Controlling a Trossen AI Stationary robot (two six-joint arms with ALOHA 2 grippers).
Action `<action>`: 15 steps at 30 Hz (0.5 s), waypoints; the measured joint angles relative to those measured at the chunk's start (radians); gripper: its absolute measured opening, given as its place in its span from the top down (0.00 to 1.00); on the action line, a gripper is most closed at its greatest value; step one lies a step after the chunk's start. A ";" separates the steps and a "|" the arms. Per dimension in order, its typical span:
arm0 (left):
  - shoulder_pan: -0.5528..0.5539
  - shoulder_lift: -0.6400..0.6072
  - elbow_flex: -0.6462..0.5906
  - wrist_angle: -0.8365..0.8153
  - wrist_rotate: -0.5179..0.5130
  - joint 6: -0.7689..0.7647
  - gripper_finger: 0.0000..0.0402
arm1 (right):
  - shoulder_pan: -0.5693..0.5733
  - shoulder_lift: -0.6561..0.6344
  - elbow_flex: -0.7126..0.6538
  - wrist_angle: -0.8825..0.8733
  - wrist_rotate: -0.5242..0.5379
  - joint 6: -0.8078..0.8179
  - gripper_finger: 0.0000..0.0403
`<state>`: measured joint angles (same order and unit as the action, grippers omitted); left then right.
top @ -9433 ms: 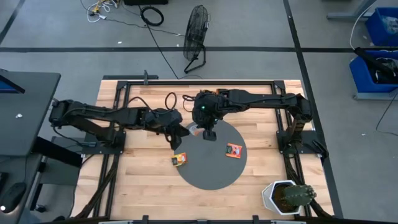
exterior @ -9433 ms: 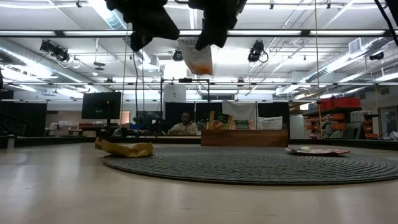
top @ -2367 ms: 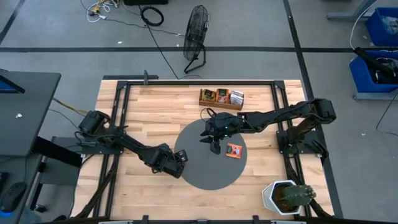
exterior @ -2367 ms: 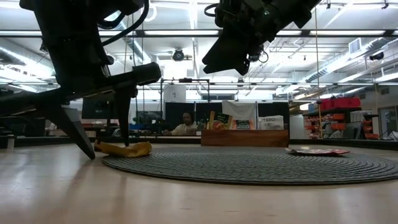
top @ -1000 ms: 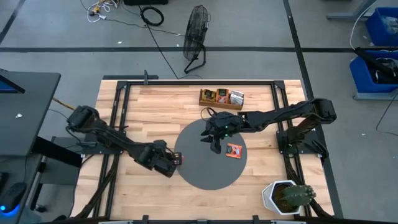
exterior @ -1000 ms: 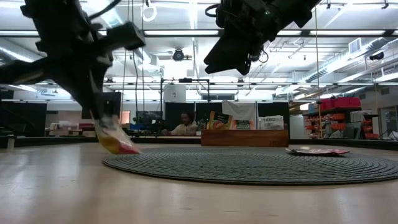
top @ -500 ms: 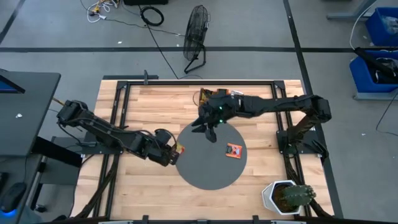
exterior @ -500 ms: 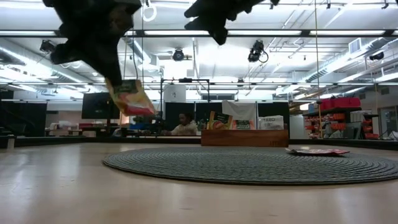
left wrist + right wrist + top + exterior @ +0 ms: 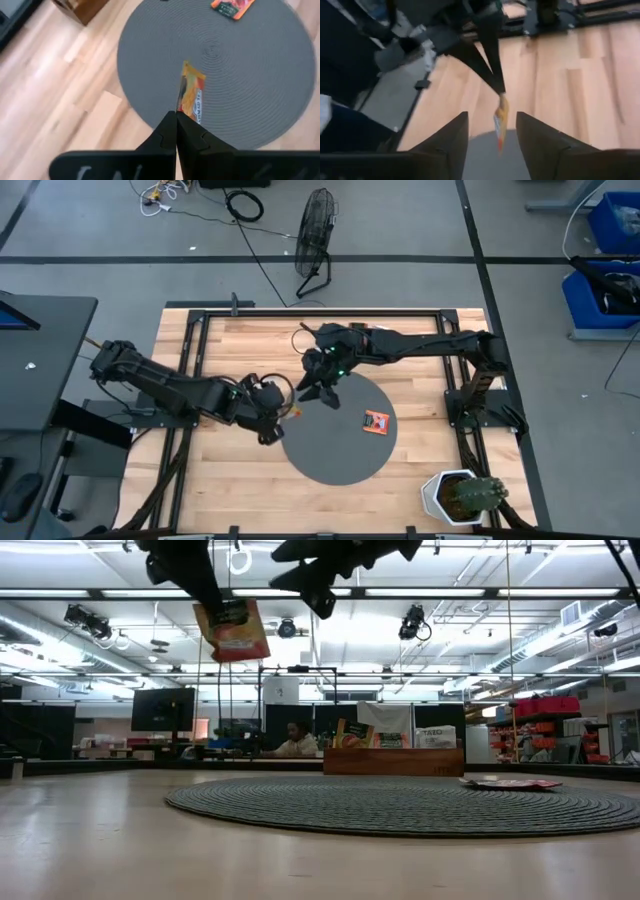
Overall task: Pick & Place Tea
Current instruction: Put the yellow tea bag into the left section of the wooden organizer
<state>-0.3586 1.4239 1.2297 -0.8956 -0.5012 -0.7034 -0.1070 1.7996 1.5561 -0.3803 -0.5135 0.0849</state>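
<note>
left end effector [image 9: 176,116] pinches an orange tea sachet [image 9: 192,98] above the mat [image 9: 260,90]

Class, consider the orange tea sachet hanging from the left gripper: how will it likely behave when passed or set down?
The tea sachet hangs flat from one pinched edge in the left gripper, so probably light and fairly stiff. Thin and flat, it should not roll but might slip. The right gripper waits open nearby.

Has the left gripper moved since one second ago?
Yes. The left gripper, shut on a tea sachet, rose off the grey round mat, toward the wooden tray side.
</note>
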 joint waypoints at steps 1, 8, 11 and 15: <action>0.006 0.001 0.008 -0.011 0.000 0.022 1.00 | 0.000 0.000 0.007 -0.017 0.019 -0.001 0.55; 0.059 0.001 0.053 -0.019 0.017 0.162 1.00 | 0.002 0.034 0.053 -0.020 0.083 -0.006 0.44; 0.079 0.001 0.064 -0.014 0.021 0.194 1.00 | 0.004 0.039 0.055 -0.025 0.087 -0.021 0.45; 0.096 0.001 0.085 -0.014 0.024 0.229 1.00 | 0.004 0.045 0.055 -0.041 0.087 -0.022 0.48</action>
<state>-0.2628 1.4250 1.3148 -0.9091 -0.4772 -0.4746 -0.1028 1.8444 1.6108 -0.4210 -0.4267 0.0626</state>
